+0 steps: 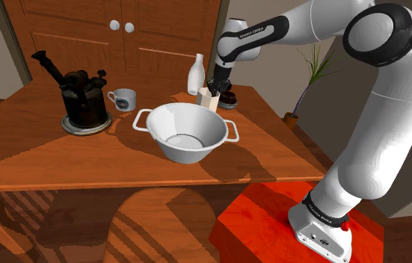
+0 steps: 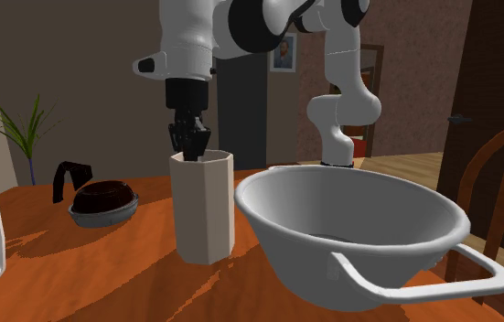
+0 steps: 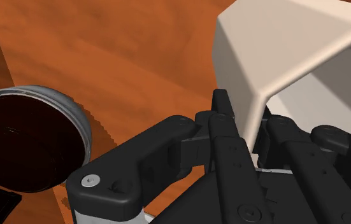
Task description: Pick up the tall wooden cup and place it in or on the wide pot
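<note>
The tall cup is pale beige with flat facets and stands upright on the brown table, just behind the wide white two-handled pot. My black gripper comes down onto the cup's rim. In the second exterior view the gripper dips into the cup, which rests on the table beside the pot. In the wrist view the gripper is shut on the cup's wall, one finger outside and one inside.
A low dark round thing in a grey dish sits close to the right of the cup. A white bottle, a white mug and a dark machine on a round plate stand further along the table. A wooden chair is at the front edge.
</note>
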Tool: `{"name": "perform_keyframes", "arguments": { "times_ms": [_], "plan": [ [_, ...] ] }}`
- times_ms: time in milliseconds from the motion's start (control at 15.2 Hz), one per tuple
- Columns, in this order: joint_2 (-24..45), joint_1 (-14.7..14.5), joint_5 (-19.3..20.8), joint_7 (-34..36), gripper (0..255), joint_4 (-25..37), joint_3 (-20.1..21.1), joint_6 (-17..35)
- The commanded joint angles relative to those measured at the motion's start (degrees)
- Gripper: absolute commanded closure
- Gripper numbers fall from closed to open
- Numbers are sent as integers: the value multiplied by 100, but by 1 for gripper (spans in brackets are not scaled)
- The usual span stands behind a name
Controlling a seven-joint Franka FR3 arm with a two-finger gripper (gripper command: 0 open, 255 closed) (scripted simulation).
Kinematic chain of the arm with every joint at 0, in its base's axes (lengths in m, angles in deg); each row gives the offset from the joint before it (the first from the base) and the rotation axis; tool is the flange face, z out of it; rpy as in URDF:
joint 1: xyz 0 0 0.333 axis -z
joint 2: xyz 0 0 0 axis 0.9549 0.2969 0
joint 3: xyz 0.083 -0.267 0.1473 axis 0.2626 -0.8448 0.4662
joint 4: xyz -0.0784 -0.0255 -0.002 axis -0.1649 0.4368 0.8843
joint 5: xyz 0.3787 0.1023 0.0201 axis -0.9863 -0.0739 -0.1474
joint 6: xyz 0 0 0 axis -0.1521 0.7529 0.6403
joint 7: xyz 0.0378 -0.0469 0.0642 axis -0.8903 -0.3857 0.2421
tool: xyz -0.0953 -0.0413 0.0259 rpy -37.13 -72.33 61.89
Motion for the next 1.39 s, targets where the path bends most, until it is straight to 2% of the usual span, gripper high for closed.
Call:
{"name": "perform_keyframes", "arguments": {
  "times_ms": [0, 198, 1320],
  "plan": [
    [3, -1, 0, 1, 255, -2, 2, 1],
    [3, -1, -1, 0, 255, -1, 1, 2],
    [-382, -12, 72, 47, 255, 825, -15, -1207]
  ]
}}
